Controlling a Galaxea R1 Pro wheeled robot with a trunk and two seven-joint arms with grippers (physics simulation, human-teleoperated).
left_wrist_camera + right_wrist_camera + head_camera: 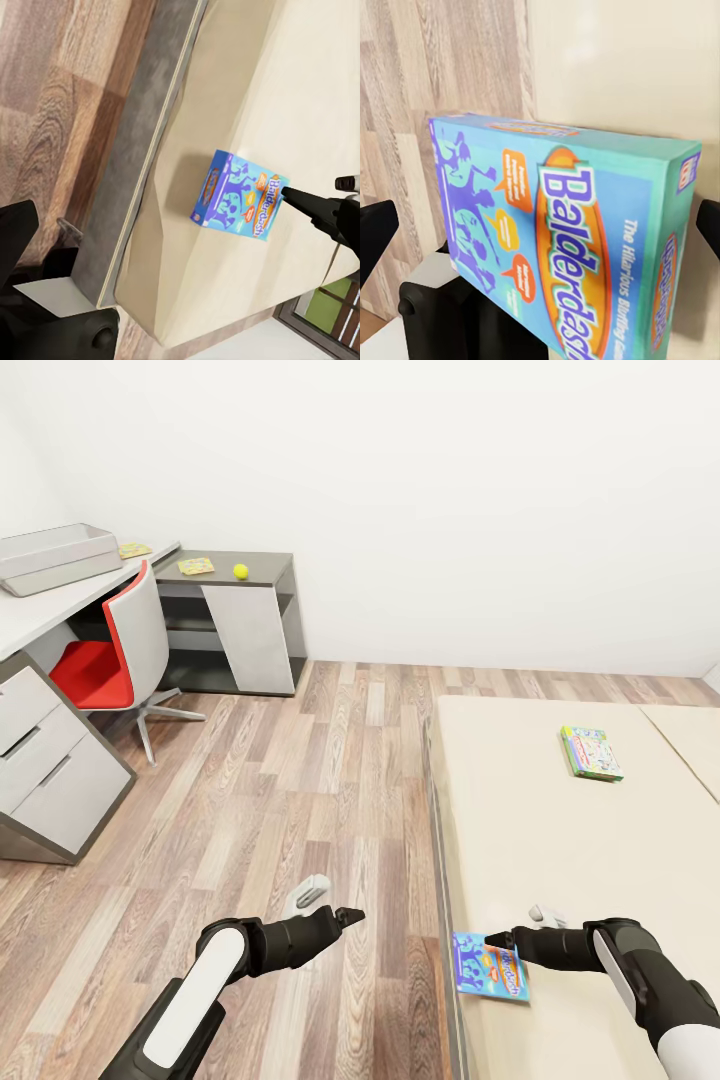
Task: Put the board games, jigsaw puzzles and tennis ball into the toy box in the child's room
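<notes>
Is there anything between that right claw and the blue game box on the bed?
No. The right gripper is right at the Balderdash box, which lies near the bed's edge, its fingers spread to either side with nothing visible between them and the box.

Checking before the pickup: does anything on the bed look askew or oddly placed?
The Balderdash box lies skewed at the bed's near corner by the edge, with the right gripper at its side. The second game box lies flat, farther in. Nothing looks damaged.
</notes>
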